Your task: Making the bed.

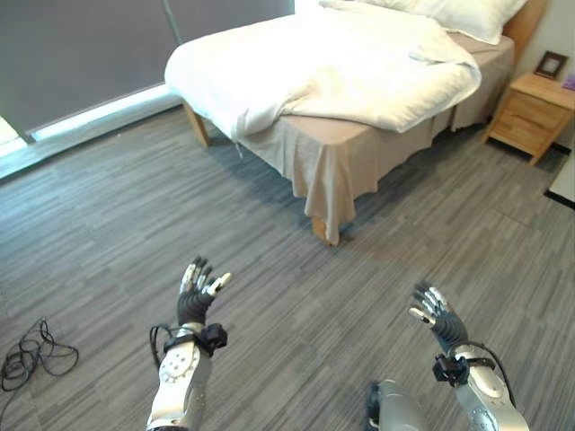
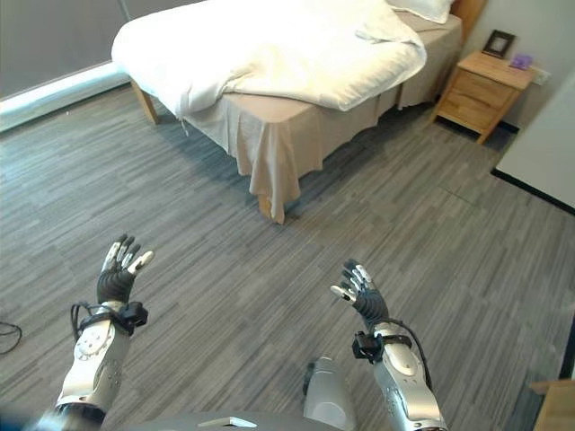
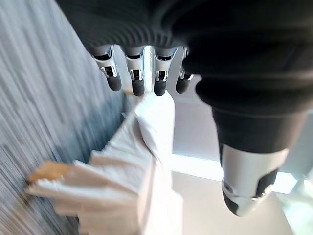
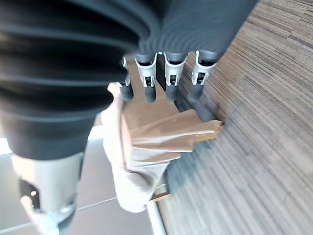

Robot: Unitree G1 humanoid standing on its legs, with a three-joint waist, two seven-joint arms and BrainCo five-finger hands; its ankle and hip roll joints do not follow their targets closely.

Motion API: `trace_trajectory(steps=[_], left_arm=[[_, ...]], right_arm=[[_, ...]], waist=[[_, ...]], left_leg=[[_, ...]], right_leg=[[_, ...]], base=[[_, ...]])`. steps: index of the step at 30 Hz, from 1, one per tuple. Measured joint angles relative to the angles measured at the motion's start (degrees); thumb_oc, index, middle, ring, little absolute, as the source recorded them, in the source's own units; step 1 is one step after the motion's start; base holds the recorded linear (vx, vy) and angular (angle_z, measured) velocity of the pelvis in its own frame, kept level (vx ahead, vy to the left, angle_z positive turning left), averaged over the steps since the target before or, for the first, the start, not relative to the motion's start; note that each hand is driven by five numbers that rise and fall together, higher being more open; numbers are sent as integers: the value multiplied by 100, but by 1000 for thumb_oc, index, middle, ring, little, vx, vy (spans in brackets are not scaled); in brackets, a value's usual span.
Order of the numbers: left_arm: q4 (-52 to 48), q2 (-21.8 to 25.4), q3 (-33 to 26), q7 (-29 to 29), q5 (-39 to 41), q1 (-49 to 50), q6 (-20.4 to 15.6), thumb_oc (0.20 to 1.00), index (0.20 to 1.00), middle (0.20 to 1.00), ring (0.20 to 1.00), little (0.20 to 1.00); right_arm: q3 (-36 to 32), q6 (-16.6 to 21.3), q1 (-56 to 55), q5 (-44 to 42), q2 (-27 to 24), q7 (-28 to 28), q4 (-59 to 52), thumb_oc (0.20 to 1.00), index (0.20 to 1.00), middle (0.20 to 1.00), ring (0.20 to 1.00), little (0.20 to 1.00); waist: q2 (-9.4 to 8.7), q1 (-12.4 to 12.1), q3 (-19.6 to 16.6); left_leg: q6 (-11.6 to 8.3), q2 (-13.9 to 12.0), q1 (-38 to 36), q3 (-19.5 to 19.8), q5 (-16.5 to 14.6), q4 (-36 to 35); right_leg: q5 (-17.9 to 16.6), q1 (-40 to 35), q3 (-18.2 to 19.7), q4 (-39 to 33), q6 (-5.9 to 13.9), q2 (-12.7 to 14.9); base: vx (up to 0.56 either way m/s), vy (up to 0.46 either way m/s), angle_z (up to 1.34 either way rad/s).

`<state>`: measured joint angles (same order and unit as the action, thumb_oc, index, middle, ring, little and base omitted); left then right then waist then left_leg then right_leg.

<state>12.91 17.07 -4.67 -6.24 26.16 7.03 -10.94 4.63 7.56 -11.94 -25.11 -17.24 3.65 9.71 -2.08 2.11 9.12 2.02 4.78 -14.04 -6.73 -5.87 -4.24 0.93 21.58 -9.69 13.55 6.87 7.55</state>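
— How are your hands held?

— My left hand (image 1: 196, 292) is raised over the grey plank floor (image 1: 108, 242), palm turned inward, fingers straight and spread with the thumb out to the side; my right hand (image 1: 437, 316) is raised the same way, fingers straight and fanned; neither touches or holds anything.

— Does one view tell you something another doesn't?

— The head views show both hands well apart from the bed (image 1: 350, 153); they also show a wooden nightstand (image 1: 532, 109) beside the bed with a small picture frame (image 1: 550, 64) on top, and pillows (image 1: 458, 13) at the head end; my left wrist view looks past my fingertips (image 3: 138, 88) at the white duvet (image 3: 156, 122) and a wooden bed leg (image 3: 49, 171); my right wrist view looks past my fingers (image 4: 171, 83) at the beige skirt (image 4: 156, 132) hanging at the bed's corner.

— And the bedding?

— The white duvet (image 1: 323, 67) lies rumpled across the mattress; it hangs lower over the foot end on my left, and the beige sheet (image 1: 332, 166) shows bare beneath it at the near corner, draping toward the floor.
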Motion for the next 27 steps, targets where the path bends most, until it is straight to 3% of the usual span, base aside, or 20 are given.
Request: trace_trajectory(steps=[2,3,4,6,9,10,12,13,14,15,16,17,18,19,20,21,22,23,24,27], left_arm=[[40,-29,-30,-14,-2,-51,10,1000,1000,1000,1000,1000],[83,-59,-35,-25,-7,10,27,1000,1000,1000,1000,1000],[122,-145,-7,-29,-8,1,44,1000,1000,1000,1000,1000],[79,-213,35,-23,-10,-28,41,1000,1000,1000,1000,1000],[88,-241,248,-21,-6,-145,35,1000,1000,1000,1000,1000],[168,-255,266,-18,26,-253,39,1000,1000,1000,1000,1000],[156,-350,238,-28,58,-317,8,1000,1000,1000,1000,1000],[159,-339,251,18,97,-351,19,1000,1000,1000,1000,1000],[142,-329,255,21,176,-439,5,1000,1000,1000,1000,1000],[173,-298,230,3,261,-424,-7,1000,1000,1000,1000,1000],[206,-298,237,4,289,-446,3,1000,1000,1000,1000,1000],[247,-344,284,19,305,-487,-6,1000,1000,1000,1000,1000],[237,-333,342,28,322,-495,-21,1000,1000,1000,1000,1000],[248,-314,369,31,404,-421,-6,1000,1000,1000,1000,1000],[274,-296,420,30,439,-372,11,1000,1000,1000,1000,1000],[294,-436,512,42,483,-357,37,1000,1000,1000,1000,1000],[302,-508,509,82,488,-337,27,1000,1000,1000,1000,1000],[314,-517,511,101,500,-328,32,1000,1000,1000,1000,1000],[293,-477,501,126,499,-237,33,1000,1000,1000,1000,1000],[296,-461,405,150,500,4,32,1000,1000,1000,1000,1000]], right_arm=[[-195,-13,121,30,39,-14,39,1000,1000,1000,1000,1000],[-174,-47,124,43,37,-19,42,1000,1000,1000,1000,1000],[-206,-87,120,43,21,-9,52,1000,1000,1000,1000,1000],[-207,-121,135,41,26,-12,43,1000,1000,1000,1000,1000],[-197,-119,289,34,-135,46,131,1000,1000,1000,1000,1000],[-202,-128,450,31,-217,27,276,1000,1000,1000,1000,1000],[-204,-121,528,32,-452,18,205,1000,1000,1000,1000,1000],[-208,-90,613,41,-623,-3,187,1000,1000,1000,1000,1000],[-195,-109,647,50,-676,-62,205,1000,1000,1000,1000,1000],[-176,-95,714,52,-676,-127,184,1000,1000,1000,1000,1000],[-184,-92,684,50,-625,-176,195,1000,1000,1000,1000,1000],[-280,-80,552,19,-510,-270,215,1000,1000,1000,1000,1000],[-232,-82,525,-8,-483,-347,204,1000,1000,1000,1000,1000],[-200,-81,522,-7,-475,-353,211,1000,1000,1000,1000,1000],[-205,-76,494,-1,-447,-353,199,1000,1000,1000,1000,1000],[-251,-57,447,49,-575,-355,109,1000,1000,1000,1000,1000],[-262,-56,228,54,-715,-355,-44,1000,1000,1000,1000,1000],[-293,-81,141,151,-774,-364,33,1000,1000,1000,1000,1000],[-361,-108,94,250,-721,-393,42,1000,1000,1000,1000,1000],[-434,-94,-2,264,-678,-393,12,1000,1000,1000,1000,1000]], waist=[[22,98,39],[-71,97,-3],[30,122,4],[127,241,6],[222,213,-19],[189,260,-8],[181,190,-9],[153,216,67],[63,144,135],[-112,-17,215],[-149,8,237],[-160,-68,237],[-263,-65,230],[-233,-89,207],[-223,-91,195],[91,-20,295],[107,7,256],[148,53,207],[154,-15,151],[229,-152,-4]], left_leg=[[-58,-177,-241,-51,-418,-95],[-210,-231,-485,-38,-519,-96],[-291,-372,-651,25,-593,-87],[-311,-614,-739,231,-600,173],[-675,-888,-446,307,-329,1301],[-982,-985,92,327,-127,2597],[-1032,-1037,676,311,133,3861],[-1012,-1015,1343,443,1247,4799],[-946,-1005,1610,357,1255,5245],[-966,-1030,1955,56,1146,5254],[-971,-1034,2119,61,1123,5182],[-958,-1279,2341,-195,1065,4768],[-989,-1387,2382,-335,1083,3967],[-948,-1453,2492,-347,1098,3744],[-911,-1394,2493,-334,1101,3328],[-905,-1425,2580,-157,1137,2640],[-951,-1308,2505,-61,1141,2002],[-864,-1254,2345,-24,1203,1238],[-846,-1167,2288,74,1215,797],[-707,-855,2265,481,1321,487]], right_leg=[[-139,-2,-378,-902,24,-90],[-150,-7,-503,-988,7,-12],[-446,-86,-594,-743,-47,-82],[-468,-94,-604,-233,-56,-211],[-245,-354,-759,-52,-425,-396],[-81,-552,-871,-29,-659,-375],[-170,-763,-866,-46,-959,-403],[115,-1025,-772,-211,-1224,-529],[-2,-1144,-599,-328,-1126,-550],[18,-1467,-528,-593,-963,-529],[151,-1684,-545,-795,-830,-546],[377,-1890,-599,-794,-666,-560],[-87,-1905,-947,-753,-1122,-524],[137,-1984,-1185,-794,-1118,-549],[333,-2139,-1216,-963,-853,-592],[640,-2047,-1016,-290,-429,-613],[532,-2097,-676,-301,-577,-543],[524,-2406,-784,-616,-1089,-714],[452,-2542,-830,-758,-1165,-793],[290,-2860,-894,-919,-1413,-937]], base=[[490,-111,48],[508,-154,26],[342,-115,20],[455,-184,34],[395,-230,5],[222,-224,-4],[274,-279,-14],[361,-267,-24],[498,-235,-54],[527,-131,-57],[385,-63,-40],[406,42,-14],[257,36,-40],[518,84,-55],[413,77,-50],[420,78,-26],[358,67,-8],[420,74,-19],[413,72,-40],[390,110,-59]])
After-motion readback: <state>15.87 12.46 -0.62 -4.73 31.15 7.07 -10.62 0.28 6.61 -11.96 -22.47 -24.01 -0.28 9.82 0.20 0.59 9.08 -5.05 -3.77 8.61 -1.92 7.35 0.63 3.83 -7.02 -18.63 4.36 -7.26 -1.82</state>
